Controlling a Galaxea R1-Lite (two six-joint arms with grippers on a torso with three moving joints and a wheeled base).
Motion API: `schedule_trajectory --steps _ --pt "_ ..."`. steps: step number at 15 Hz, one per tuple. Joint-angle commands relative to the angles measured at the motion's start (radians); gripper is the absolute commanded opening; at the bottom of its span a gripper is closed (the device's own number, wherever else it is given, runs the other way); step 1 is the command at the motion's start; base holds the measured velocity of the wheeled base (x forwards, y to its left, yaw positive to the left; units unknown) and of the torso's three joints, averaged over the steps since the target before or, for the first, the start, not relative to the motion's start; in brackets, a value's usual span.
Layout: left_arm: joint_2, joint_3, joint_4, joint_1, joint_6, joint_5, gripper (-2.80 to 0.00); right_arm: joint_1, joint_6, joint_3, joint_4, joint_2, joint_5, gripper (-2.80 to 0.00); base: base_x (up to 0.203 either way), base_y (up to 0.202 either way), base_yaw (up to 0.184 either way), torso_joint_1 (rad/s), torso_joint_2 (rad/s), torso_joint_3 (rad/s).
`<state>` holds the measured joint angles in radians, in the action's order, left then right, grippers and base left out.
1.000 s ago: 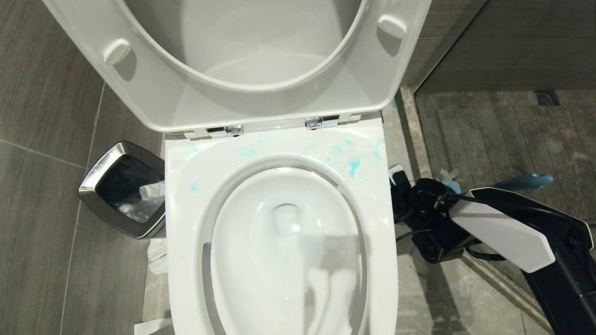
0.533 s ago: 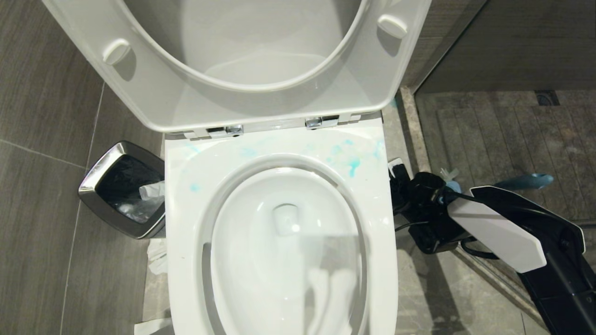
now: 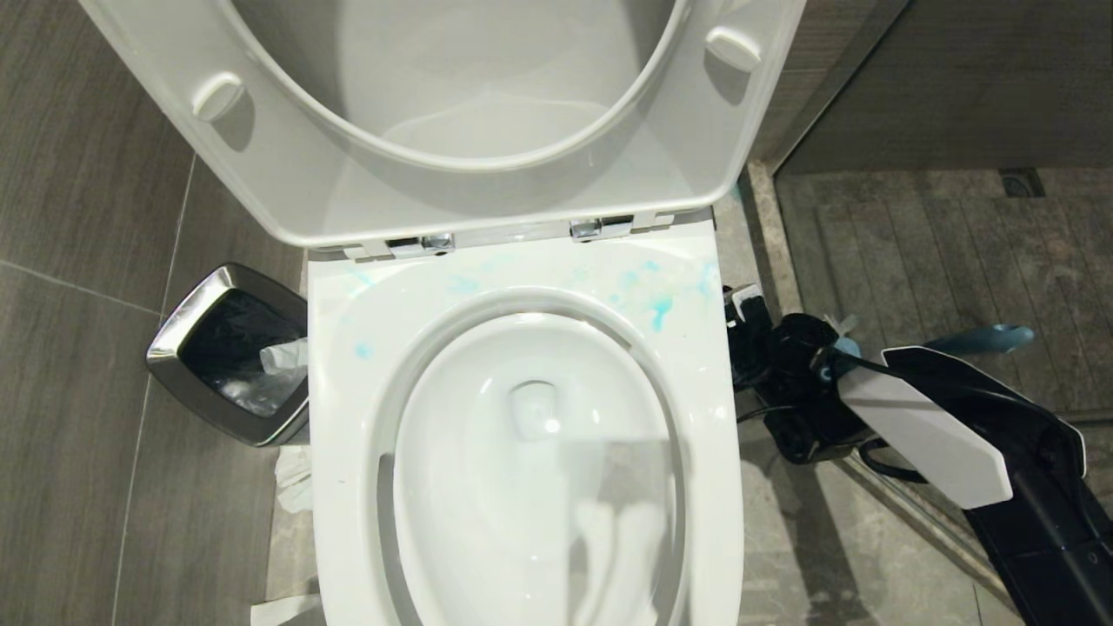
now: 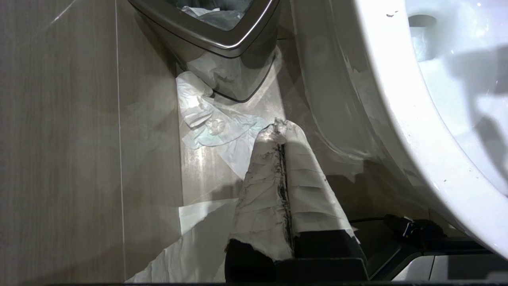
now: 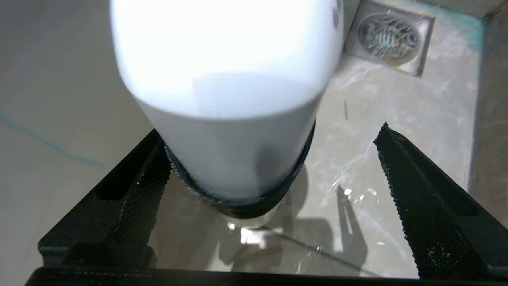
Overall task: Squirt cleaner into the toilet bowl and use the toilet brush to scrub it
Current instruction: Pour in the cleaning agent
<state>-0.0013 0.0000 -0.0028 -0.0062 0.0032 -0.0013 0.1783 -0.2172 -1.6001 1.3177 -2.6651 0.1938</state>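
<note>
Reaching beside the glossy white ceramic toilet bowl (image 3: 522, 487), the right gripper (image 5: 270, 190) is spread wide around a white bottle (image 5: 226, 103), ungrasped, presumably for squirting cleaner; the left gripper (image 4: 282, 135) is clenched

glossy ceramic toilet bowl (image 3: 348, 487), steel-rimmed bin (image 3: 187, 317)

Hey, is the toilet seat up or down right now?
Up. The seat and lid stand raised together against the back, hinges showing, and the bare rim of the toilet bowl is uncovered, with turquoise cleaner splashes on it.
</note>
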Motion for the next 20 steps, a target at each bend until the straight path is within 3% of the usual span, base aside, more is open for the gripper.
schedule_trajectory --steps 1,4,20 --pt "0.001 0.0 0.0 0.0 0.001 0.0 -2.8 -0.002 -0.001 -0.042 0.008 -0.024 0.016 0.0 0.0 0.0 0.0 0.0 0.0 0.0" --pt "0.001 0.0 0.0 0.0 0.0 0.0 -2.8 0.0 -0.002 -0.059 0.009 -0.045 0.062 0.0 0.0 0.0 0.0 0.0 0.0 0.0" --pt "0.001 0.0 0.0 0.0 0.0 0.0 -2.8 -0.006 -0.015 -0.131 0.008 -0.075 0.059 0.0 0.0 0.0 0.0 0.0 0.0 0.0"
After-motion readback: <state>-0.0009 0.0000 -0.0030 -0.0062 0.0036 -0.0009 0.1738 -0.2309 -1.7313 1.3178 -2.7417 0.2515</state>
